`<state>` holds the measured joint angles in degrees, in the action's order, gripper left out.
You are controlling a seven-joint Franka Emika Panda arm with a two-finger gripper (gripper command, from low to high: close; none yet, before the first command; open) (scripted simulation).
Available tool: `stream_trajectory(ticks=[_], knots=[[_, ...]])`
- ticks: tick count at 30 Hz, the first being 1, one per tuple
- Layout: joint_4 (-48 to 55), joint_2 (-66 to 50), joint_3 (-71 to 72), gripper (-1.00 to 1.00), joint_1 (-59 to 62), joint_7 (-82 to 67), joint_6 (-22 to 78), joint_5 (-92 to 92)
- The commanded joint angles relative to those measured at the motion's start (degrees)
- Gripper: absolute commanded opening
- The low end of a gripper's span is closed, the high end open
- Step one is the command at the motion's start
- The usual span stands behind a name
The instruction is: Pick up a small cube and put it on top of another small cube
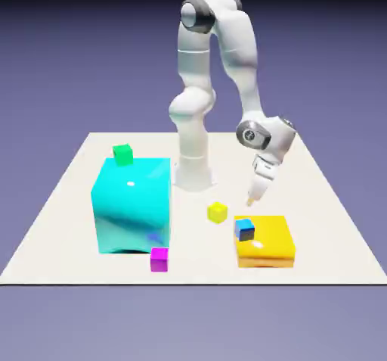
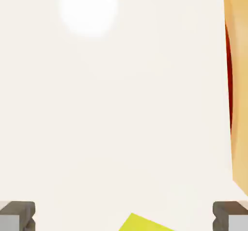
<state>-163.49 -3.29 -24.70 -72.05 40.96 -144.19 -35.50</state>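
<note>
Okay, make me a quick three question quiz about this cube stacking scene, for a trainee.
1. True or false: the gripper already holds the small yellow cube.
2. Which thing does the tiny blue cube sit on?
A. the big cyan cube
B. the flat yellow-orange block
C. the bare table
3. Fill in: the magenta cube sits on the table in front of the ____ cube.

Key: 1 false, its fingers are open and empty; 2 B; 3 cyan.
</note>
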Motion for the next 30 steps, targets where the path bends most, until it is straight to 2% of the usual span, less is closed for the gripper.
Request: stream_trajectory(ticks=[1,20,22,29,30], knots=[[-0.07,-1.05,-0.72,0.00,-1.74,-0.04,0.87,-1.04],[-1.46,-21.01,-14.45,0.00,-41.20,-0.88,17.44,-20.76],[-1.50,-21.62,-14.87,0.00,-42.40,-0.90,17.94,-21.36],[1.15,-35.51,-15.26,0.00,-35.94,6.16,6.31,-30.03],[1.16,-35.51,-15.26,-1.00,-35.94,6.16,6.31,-30.03]])
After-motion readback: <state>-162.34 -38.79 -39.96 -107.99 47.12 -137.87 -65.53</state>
